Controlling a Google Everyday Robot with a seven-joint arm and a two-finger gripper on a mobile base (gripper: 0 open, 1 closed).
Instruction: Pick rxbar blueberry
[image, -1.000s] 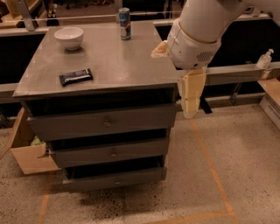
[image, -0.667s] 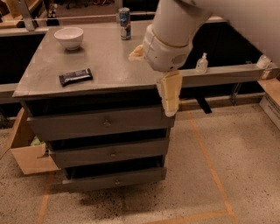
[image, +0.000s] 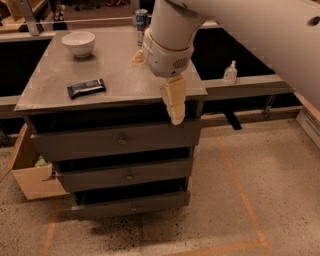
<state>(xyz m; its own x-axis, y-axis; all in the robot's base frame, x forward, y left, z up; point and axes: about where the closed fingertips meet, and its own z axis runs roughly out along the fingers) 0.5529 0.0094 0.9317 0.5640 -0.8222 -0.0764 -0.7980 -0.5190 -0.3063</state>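
Snack bar (image: 86, 88) lay flat near the cabinet's (image: 115, 65) front-left edge, untouched. Gripper (image: 156, 85) hung over the cabinet's front-right part, fingers spread, holding nothing. Reach and grasp both left to do.

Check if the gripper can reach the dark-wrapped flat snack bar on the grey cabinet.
Probably yes. The gripper hangs open over the near edge of the grey cabinet top; the dark-wrapped snack bar lies nearby, nothing between; white bowl and blue can stand farther back.
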